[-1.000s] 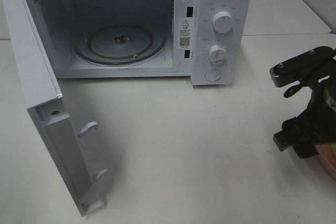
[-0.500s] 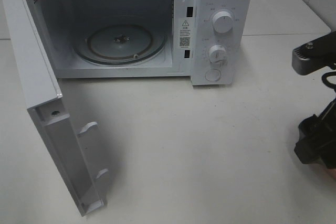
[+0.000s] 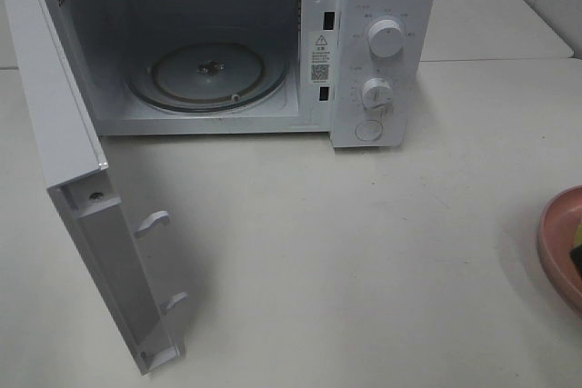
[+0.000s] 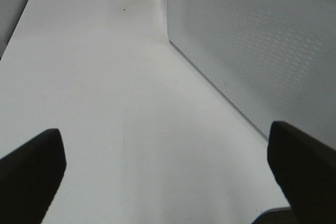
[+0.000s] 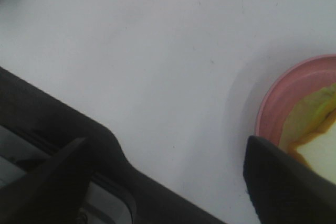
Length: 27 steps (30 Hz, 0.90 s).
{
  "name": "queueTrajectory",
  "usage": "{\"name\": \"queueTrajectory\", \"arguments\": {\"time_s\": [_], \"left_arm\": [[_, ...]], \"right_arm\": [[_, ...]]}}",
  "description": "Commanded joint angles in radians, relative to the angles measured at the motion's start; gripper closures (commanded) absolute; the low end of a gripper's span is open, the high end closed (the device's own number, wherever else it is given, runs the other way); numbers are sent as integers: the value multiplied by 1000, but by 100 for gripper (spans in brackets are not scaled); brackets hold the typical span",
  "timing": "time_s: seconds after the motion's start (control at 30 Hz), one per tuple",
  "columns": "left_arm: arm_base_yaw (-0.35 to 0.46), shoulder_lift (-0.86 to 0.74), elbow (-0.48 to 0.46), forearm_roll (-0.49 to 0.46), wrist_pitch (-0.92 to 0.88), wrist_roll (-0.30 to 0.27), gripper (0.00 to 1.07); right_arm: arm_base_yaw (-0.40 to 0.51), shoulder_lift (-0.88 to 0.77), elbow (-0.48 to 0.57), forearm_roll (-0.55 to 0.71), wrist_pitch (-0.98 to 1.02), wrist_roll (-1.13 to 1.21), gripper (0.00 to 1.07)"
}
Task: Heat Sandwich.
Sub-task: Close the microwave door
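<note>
A pale table carries a white microwave, its door swung wide, glass turntable bare. The sandwich sits on a pink plate at the table's right edge. Left pincer and right pincer both gape, holding nothing.

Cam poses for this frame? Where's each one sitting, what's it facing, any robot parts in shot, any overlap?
Exterior high: above, looking down at the open microwave on the table; plate at right edge; right fingertips just visible there.
Left wrist: low over the table, beside the microwave's perforated side; both fingers show, spread.
Right wrist: facing down at table, plate and sandwich; fingers spread.
Shared: the plate, in exterior and right wrist.
</note>
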Motion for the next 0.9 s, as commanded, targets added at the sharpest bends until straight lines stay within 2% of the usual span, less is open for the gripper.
{"name": "queueTrajectory", "arguments": {"time_s": [0.03,0.13,0.33,0.43,0.63,0.77,0.9], "left_arm": [[3,-23,3,-1,-3,-9,5],[3,-23,3,-1,-3,-9,5],[3,-23,3,-1,-3,-9,5],[3,-23,3,-1,-3,-9,5],[3,-23,3,-1,-3,-9,5],[3,-23,3,-1,-3,-9,5],[3,-23,3,-1,-3,-9,5]], "right_arm": [[1,-93,-1,9,27,-23,30],[-3,-218,-1,7,62,-19,27],[-33,-329,-1,4,99,-10,22],[-120,-404,-1,4,105,-14,23],[-217,-487,13,5,110,-16,24],[-344,-597,102,6,113,-16,26],[-397,-645,144,10,94,-15,28]]}}
